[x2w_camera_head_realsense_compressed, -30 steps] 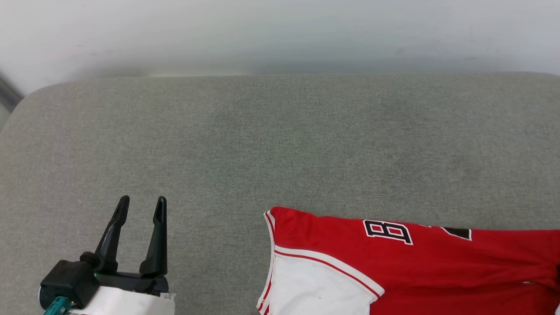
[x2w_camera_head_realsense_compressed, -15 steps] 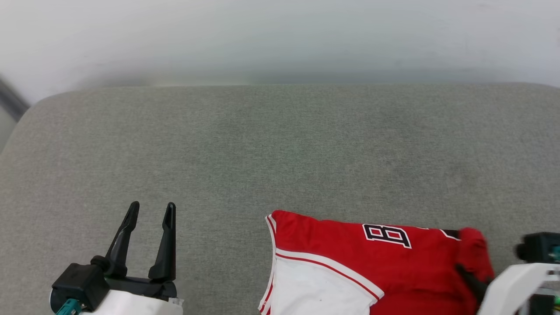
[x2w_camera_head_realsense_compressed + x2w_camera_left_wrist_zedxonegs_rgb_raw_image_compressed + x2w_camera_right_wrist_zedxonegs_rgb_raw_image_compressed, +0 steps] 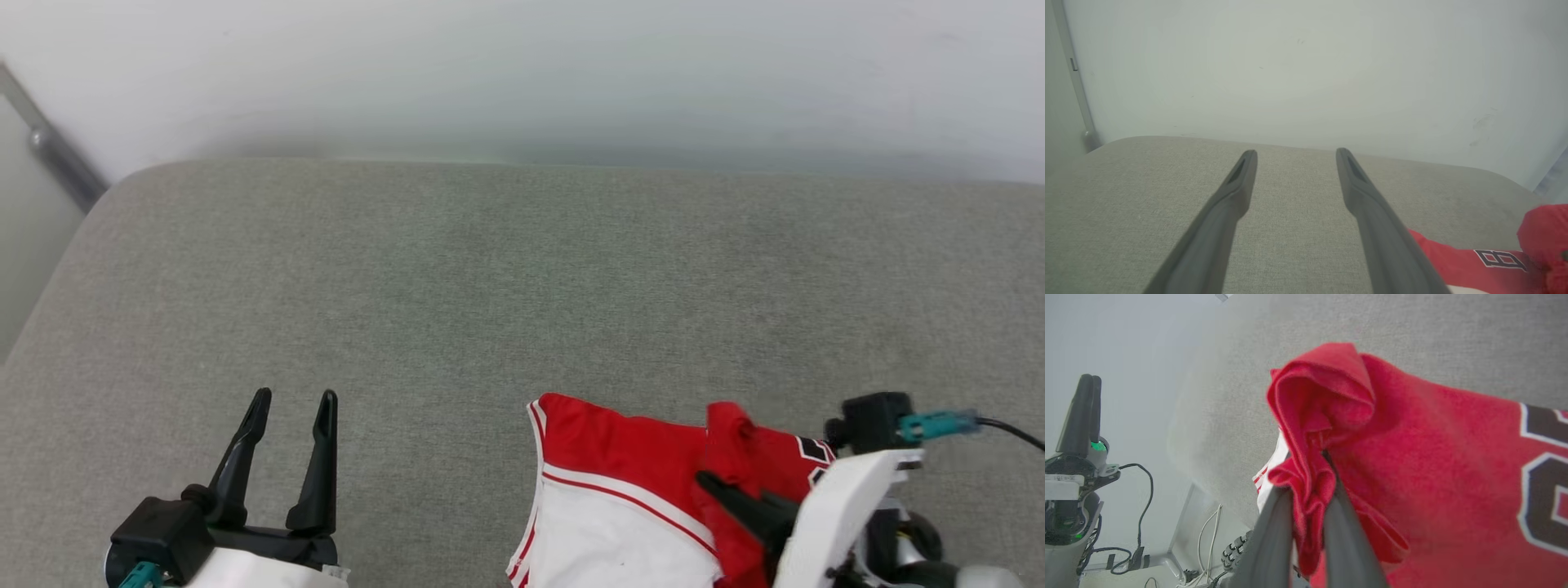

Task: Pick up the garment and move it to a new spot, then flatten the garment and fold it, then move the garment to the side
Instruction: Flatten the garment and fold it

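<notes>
Drawn leftward since earlier, a fold of the garment point(image 3: 612, 445) sits pinched in the clenched right gripper point(image 3: 1309, 486)

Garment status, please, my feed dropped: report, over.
Right gripper shut on garment, red fold pinched. Left gripper open above cushion. No obstacle seen.

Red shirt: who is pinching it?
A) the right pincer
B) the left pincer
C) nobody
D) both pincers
A: the right pincer is shut on a bunched fold of the red shirt, while the left pincer stands open over the grey cushion.
</notes>
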Tool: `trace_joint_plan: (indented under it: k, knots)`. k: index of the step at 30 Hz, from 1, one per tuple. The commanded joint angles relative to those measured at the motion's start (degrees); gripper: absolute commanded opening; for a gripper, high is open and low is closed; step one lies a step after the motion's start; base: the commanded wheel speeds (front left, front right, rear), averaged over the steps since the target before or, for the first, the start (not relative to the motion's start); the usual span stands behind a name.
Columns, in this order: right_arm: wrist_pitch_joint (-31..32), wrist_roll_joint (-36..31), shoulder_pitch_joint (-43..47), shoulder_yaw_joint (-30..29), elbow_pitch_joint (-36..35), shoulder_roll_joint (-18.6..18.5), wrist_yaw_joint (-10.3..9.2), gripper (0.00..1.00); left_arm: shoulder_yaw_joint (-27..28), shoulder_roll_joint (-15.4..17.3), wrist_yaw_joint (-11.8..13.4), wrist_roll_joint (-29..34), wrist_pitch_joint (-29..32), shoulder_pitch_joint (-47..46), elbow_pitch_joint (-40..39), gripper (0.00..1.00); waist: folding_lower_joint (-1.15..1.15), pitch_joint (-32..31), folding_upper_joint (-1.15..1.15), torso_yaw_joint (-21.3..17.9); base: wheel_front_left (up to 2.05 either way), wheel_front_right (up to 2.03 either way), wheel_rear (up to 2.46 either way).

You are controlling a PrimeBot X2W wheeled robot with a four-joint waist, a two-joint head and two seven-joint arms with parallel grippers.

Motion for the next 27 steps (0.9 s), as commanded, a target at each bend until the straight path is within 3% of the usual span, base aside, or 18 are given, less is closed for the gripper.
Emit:
trace_joint_plan:
  k: [1,3,11,12,13,20,27]
  knots:
    - [-0.42,1.29,-1.59,1.79,1.34,0.25,0.0,0.0,-0.57,0.1,-0.08,-0.07,-0.13,-0.14,-0.36,1.0,0.0,0.19,0.0,0.64,0.0,0.0,0.0]
    - [-1.66,2.3,-3.6,5.33,4.92,0.23,0.0,0.0,-0.91,0.31,-0.08,-0.09,-0.13,-0.45,-0.39,1.0,0.0,0.49,0.0,1.43,0.0,0.0,0.0]
    - [-6.63,3.97,-7.64,10.19,14.74,0.19,0.0,0.0,-1.73,0.12,-0.08,-0.15,-0.13,-1.18,-0.31,1.0,0.0,1.32,0.0,2.64,0.0,0.0,0.0]
    - [-7.46,3.49,-8.35,10.74,15.72,0.21,0.0,0.58,-1.74,0.13,-0.08,-0.19,-0.13,-1.2,-0.24,1.0,0.0,1.38,0.0,2.76,0.0,0.0,0.0]
    - [-8.14,3.54,-8.85,11.16,16.79,0.21,0.0,1.0,-1.71,0.12,-0.08,-0.23,-0.13,-1.27,-0.18,1.0,0.0,1.42,0.0,2.86,0.0,0.0,0.0]
    - [-9.08,7.26,-11.09,15.79,18.68,0.18,0.0,1.0,-1.22,0.27,-0.08,-0.38,-0.13,-1.15,0.2,1.0,0.0,1.2,0.0,2.87,0.0,0.0,0.0]
    - [-11.06,5.05,-13.12,14.69,18.21,0.19,0.0,1.0,-1.05,0.16,-0.08,-0.09,-0.13,-0.67,0.29,1.0,0.0,0.4,0.0,1.83,0.0,0.0,0.0]
